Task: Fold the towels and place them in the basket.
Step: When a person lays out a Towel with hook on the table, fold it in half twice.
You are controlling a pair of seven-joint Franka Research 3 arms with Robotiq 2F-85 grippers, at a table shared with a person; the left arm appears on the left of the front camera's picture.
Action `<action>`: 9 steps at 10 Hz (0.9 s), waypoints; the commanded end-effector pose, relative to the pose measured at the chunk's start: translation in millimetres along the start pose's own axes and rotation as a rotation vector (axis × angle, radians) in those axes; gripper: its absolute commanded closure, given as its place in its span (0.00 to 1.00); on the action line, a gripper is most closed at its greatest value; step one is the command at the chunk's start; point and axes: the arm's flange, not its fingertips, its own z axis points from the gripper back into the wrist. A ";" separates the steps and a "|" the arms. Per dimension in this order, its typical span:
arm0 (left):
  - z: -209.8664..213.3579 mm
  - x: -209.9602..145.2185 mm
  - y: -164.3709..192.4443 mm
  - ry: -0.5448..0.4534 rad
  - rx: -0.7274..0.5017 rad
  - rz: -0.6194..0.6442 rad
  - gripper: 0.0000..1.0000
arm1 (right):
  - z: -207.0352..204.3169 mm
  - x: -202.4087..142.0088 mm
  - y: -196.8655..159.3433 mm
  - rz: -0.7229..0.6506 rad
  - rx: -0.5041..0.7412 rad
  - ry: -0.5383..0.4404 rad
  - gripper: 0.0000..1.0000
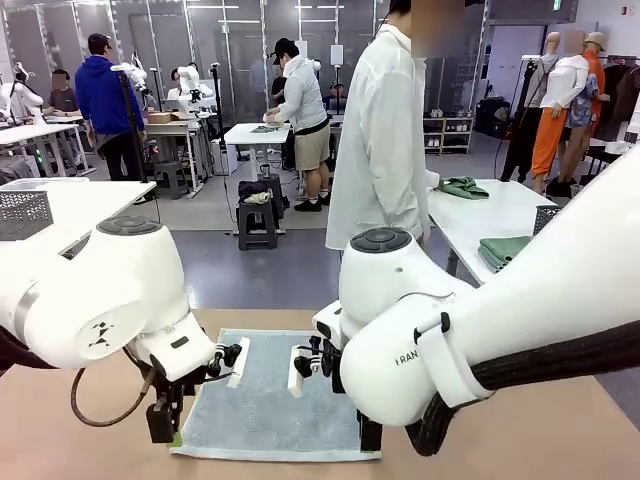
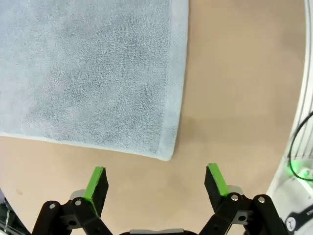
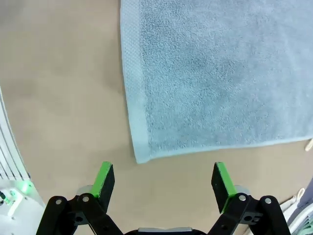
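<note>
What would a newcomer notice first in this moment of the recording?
A grey-blue rectangular terry towel lies spread flat on the tan table, close to the camera. The left gripper and right gripper each hang open by a near corner of it, touching nothing. A person in a white lab coat stands at the far side.

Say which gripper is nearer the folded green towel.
Right gripper: at the grey towel's near right corner. Left gripper at its near left corner; the green towel lies far right.
</note>
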 end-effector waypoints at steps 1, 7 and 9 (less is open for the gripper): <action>-7.0 -8.4 1.5 -0.034 0.051 -0.022 0.00 | -2.7 -4.3 0.1 0.009 0.003 -0.056 0.00; -8.5 -9.2 1.7 -0.029 0.031 -0.035 0.00 | -6.6 -0.4 2.2 -0.005 0.003 -0.029 0.00; -11.7 -12.2 0.4 -0.035 0.033 -0.052 0.00 | -7.8 -0.1 2.9 -0.004 0.007 -0.025 0.00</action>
